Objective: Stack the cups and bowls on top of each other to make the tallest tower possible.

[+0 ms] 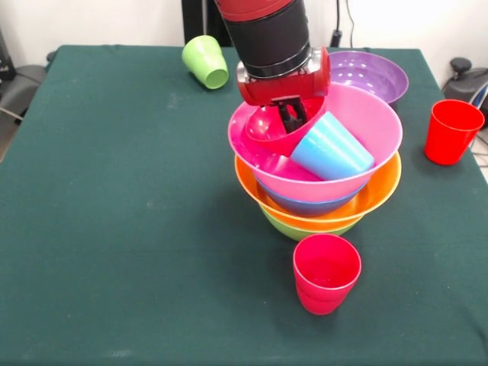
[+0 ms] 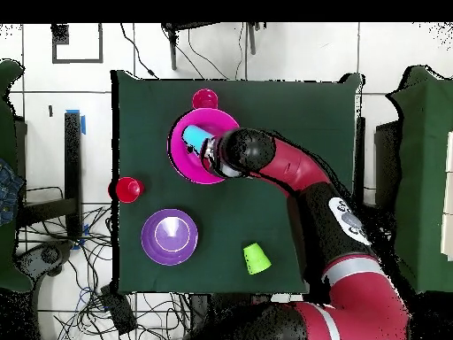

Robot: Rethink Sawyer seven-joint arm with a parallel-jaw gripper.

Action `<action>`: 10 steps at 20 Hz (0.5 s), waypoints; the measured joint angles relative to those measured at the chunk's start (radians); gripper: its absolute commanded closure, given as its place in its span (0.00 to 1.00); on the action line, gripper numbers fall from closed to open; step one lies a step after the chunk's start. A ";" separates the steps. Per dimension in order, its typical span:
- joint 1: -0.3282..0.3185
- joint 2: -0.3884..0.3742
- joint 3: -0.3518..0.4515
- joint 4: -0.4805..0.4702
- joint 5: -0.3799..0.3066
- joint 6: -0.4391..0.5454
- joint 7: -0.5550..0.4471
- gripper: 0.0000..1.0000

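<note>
The tower (image 1: 316,206) is a nest of bowls: lime green at the bottom, then orange, blue, and the wide pink bowl (image 1: 374,122) on top. Inside the pink bowl a sky blue cup (image 1: 332,149) lies on its side beside a tilted small red bowl (image 1: 267,128). My gripper (image 1: 293,114) reaches down into the pink bowl and is shut on the red bowl's rim. From overhead, the gripper (image 2: 211,152) is over the pink bowl (image 2: 190,164), next to the blue cup (image 2: 193,135).
One red cup (image 1: 326,272) stands just in front of the tower and another (image 1: 451,131) near the right table edge. A purple bowl (image 1: 374,72) sits behind the tower. A lime green cup (image 1: 206,61) lies on its side at the back.
</note>
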 measured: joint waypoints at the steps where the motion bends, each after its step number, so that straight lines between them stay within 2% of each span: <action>1: -0.007 0.000 0.008 0.004 0.000 0.000 0.000 1.00; 7: -0.045 0.000 0.060 0.017 -0.008 -0.041 0.000 1.00; 10: -0.100 0.000 0.135 0.036 -0.047 -0.135 0.000 1.00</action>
